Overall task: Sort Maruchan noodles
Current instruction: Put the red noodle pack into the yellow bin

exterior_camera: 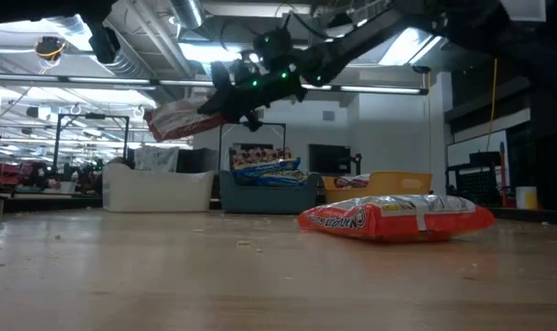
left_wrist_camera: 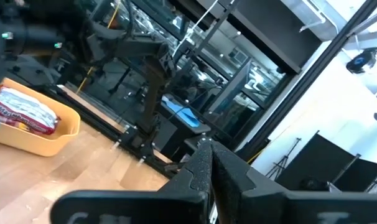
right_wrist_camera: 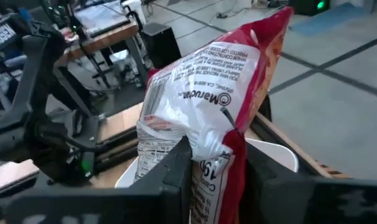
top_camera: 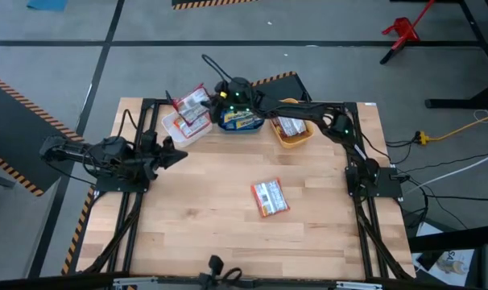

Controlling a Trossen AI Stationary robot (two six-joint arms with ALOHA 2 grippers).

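Note:
My right gripper (top_camera: 208,103) reaches over the table's far side and is shut on a red-and-white Maruchan packet (right_wrist_camera: 207,93), held in the air above the white bin (top_camera: 178,131). The packet also shows in the low view (exterior_camera: 179,119), high above the bins. Another red-orange packet (top_camera: 270,197) lies flat on the bare wood at mid-table, also in the low view (exterior_camera: 398,218). The teal bin (top_camera: 242,122) holds blue packets, and the orange bin (top_camera: 294,135) holds a red packet (left_wrist_camera: 23,112). My left gripper (top_camera: 178,155) is shut and empty at the table's left. My right gripper pinches the packet's crumpled lower end (right_wrist_camera: 208,158) between its two fingers (right_wrist_camera: 176,168). The packet sticks out beyond the fingertips, lifted clear of the bin and table, tilted toward the table's left in the low view.
The three bins stand in a row along the far edge: white left, teal middle, orange right. Black frame rails run along the table's left and right sides. The near half of the table is bare wood around the lone packet.

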